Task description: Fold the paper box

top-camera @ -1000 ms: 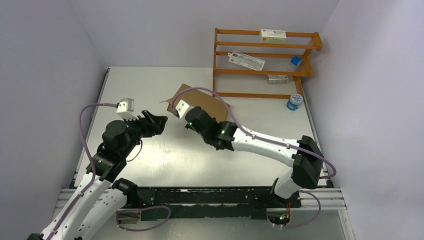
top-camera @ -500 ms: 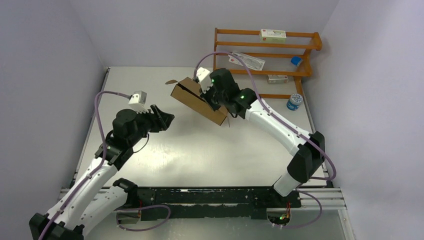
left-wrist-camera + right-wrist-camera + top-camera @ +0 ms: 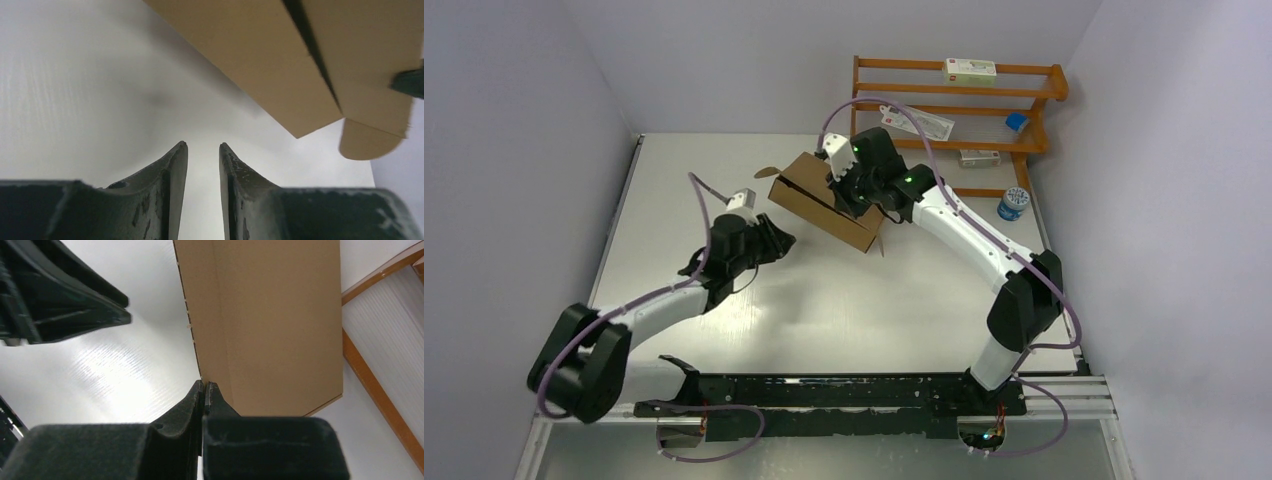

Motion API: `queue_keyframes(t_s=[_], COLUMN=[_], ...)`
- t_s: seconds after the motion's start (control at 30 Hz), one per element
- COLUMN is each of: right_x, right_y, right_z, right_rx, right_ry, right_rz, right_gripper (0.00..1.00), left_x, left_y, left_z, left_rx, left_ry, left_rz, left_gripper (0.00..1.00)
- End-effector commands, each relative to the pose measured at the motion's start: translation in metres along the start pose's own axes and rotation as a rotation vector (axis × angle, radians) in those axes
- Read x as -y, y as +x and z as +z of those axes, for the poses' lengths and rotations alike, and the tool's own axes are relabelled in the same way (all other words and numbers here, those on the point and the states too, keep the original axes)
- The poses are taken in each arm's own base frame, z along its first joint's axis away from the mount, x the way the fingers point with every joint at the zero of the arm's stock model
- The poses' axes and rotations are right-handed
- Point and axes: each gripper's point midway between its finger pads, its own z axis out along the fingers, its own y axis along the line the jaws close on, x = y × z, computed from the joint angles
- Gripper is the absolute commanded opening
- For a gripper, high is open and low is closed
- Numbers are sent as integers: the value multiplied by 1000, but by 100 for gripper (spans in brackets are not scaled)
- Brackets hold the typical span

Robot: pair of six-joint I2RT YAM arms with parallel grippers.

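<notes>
- Fingers (image 3: pixel 175 170) of the left gripper (image 3: pixel 784 240) stand at a narrow gap. The left wrist view shows only bare table (image 3: pixel 844 310) between them, and nothing is gripped. The tool sits low over the table.
- Position of the paper box (image 3: pixel 816 200): ahead of and above the left gripper's tips, apart from them. It is plain brown cardboard. In the top view it hangs tilted, with its right-hand corner lowest. In the left wrist view a dark slit runs between the side wall and the top panel and a rounded tab (image 3: pixel 367 142) projects past the lowest corner.
- Tips of the right gripper (image 3: pixel 844 193) are pinched together on one edge of the paper box. In the right wrist view they close on a thin cardboard wall, and the main panel extends ahead and to the right of them. The left gripper shows there as a dark, blurred shape to the upper left of the tips.
- Behind the right gripper stands a wooden rack (image 3: pixel 954 90) with white cartons (image 3: pixel 970 70) on its shelves.
- A small blue-lidded container (image 3: pixel 1012 204) stands on the table to the right of the right gripper, beside the rack's foot.
</notes>
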Motion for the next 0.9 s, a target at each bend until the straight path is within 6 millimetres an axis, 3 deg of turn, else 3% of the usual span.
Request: queue_keyframes(t_s=[0.0,0.2,0.5,0.6,0.73,0.87], right_x=[2,-1,-14,-18,-18,-20], right_y=[-7,-9,-15,-16,-15,-17], right_z=[-4,-8,-17,-22,-26,-30], right_rx=[17,28,39,40,29,16], right_ry=[-35,-54,-111,-128,-130,-134], right_rz=[22,25,54,63,68,60], right_gripper=[0,0,0,0,0,0], left_x=[8,-15,22,33,61,85], left_y=[-12,5,-9,-14,-25,-31], left_z=[26,48,67,60,26,6], left_rx=[110,165,368,452,563,563], left_ry=[15,-92,-1,43,141,190], left_rz=[0,-23,32,26,50,65], left_gripper=[36,43,55,58,60,62])
